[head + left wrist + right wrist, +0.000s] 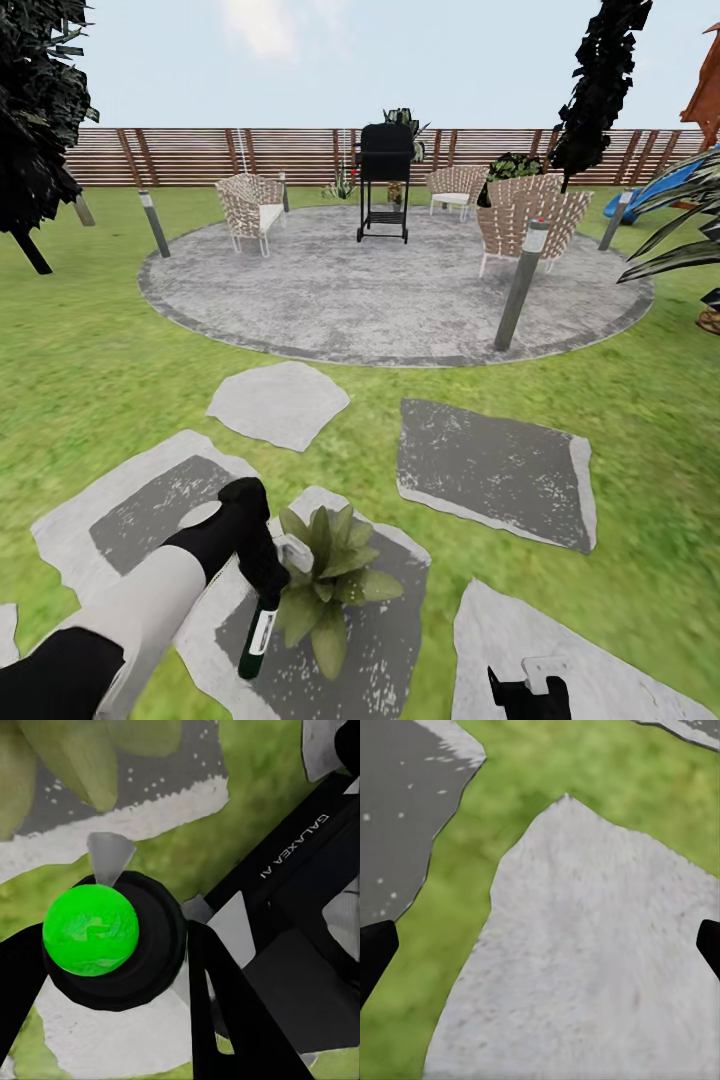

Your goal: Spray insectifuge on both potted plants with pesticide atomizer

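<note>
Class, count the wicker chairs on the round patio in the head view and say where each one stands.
4. One chair left of the grill; one just right of it near the fence; two on the right, in front of. Others may be hidden.

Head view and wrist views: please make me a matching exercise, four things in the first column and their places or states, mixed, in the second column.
1. pesticide atomizer
2. potted plant
3. right gripper
4. grill

a. open, over a pale stepping stone
b. on the round patio, near the fence
c. held in the left gripper
d. standing on a grey stepping stone beside the left gripper

Pairs: 1-c, 2-d, 3-a, 4-b
</note>
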